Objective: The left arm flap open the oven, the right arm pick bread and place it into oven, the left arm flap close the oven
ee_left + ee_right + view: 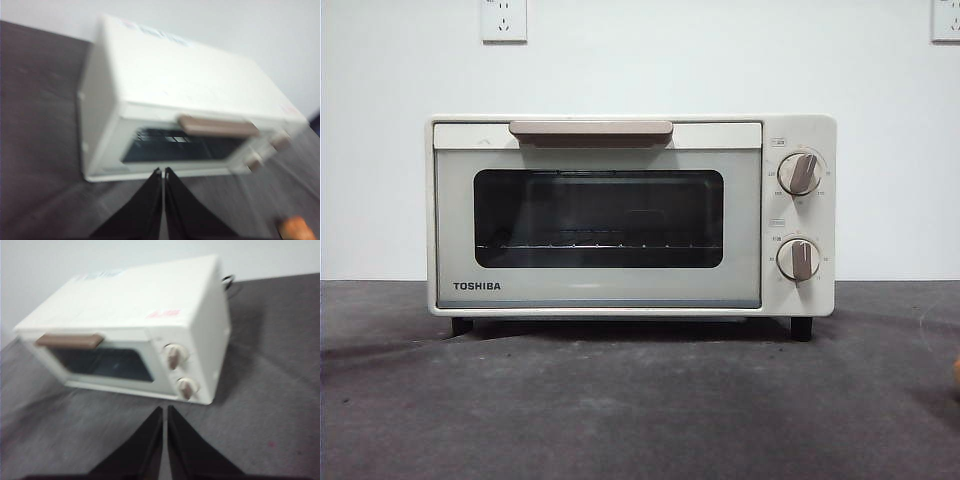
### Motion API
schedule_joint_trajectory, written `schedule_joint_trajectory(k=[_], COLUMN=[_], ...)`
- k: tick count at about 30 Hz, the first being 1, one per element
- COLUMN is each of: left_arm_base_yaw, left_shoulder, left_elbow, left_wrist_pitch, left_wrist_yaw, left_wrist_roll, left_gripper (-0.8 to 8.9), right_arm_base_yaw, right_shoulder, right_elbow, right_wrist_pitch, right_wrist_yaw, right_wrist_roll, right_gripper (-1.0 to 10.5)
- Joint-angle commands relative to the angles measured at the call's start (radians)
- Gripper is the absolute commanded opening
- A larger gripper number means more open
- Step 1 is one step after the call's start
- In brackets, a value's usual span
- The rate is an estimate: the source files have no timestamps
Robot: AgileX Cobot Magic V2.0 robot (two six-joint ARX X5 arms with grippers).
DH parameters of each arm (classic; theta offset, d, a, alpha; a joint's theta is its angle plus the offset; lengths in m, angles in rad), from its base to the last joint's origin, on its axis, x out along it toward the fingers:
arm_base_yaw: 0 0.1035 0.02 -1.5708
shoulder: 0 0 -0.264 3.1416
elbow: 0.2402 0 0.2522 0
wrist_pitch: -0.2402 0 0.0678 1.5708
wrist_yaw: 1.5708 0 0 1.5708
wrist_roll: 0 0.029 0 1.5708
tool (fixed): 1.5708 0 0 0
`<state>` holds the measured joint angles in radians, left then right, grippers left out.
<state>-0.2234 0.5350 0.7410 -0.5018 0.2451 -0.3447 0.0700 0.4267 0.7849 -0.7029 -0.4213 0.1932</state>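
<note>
The cream-white oven (630, 215) stands on the dark table with its door shut and the tan handle (590, 130) along the top of the door. Its wire rack shows empty through the glass. No arm appears in the front view. In the left wrist view my left gripper (163, 172) is shut, held above the table in front of the oven (190, 105). An orange-tan bread lump (297, 227) lies on the table off to the oven's knob side. My right gripper (165, 410) is also shut and empty, hovering in front of the oven (135, 325) near its knobs (174, 356).
The oven sits close to a white wall with two power sockets (504, 20) high up. Dark grey cloth (620, 400) covers the table in front of and beside the oven.
</note>
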Motion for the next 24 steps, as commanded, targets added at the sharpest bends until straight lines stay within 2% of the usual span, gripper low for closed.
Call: schedule_joint_trajectory(k=[1, 7, 15, 24], left_arm_base_yaw=[-0.020, -0.046, -0.054, -0.054], left_shoulder=[0.033, 0.069, 0.072, 0.072], left_elbow=[0.040, 0.076, 0.079, 0.079], left_wrist_pitch=[-0.035, -0.106, -0.097, -0.097], left_wrist_yaw=[0.048, 0.072, 0.096, 0.096], left_wrist_roll=[0.073, 0.121, 0.177, 0.179], left_gripper=[0.16, 0.16, 0.30, 0.46], right_arm_base_yaw=[-0.001, 0.006, 0.028, 0.028], right_shoulder=[0.058, 0.103, 0.100, 0.101], right_elbow=[0.050, 0.081, 0.081, 0.081], right_wrist_pitch=[-0.047, -0.048, -0.043, -0.043], right_wrist_yaw=[-0.034, -0.107, -0.105, -0.101], right_wrist_roll=[-0.086, -0.098, -0.104, -0.100], right_gripper=[0.1, 0.1, 0.1, 0.4])
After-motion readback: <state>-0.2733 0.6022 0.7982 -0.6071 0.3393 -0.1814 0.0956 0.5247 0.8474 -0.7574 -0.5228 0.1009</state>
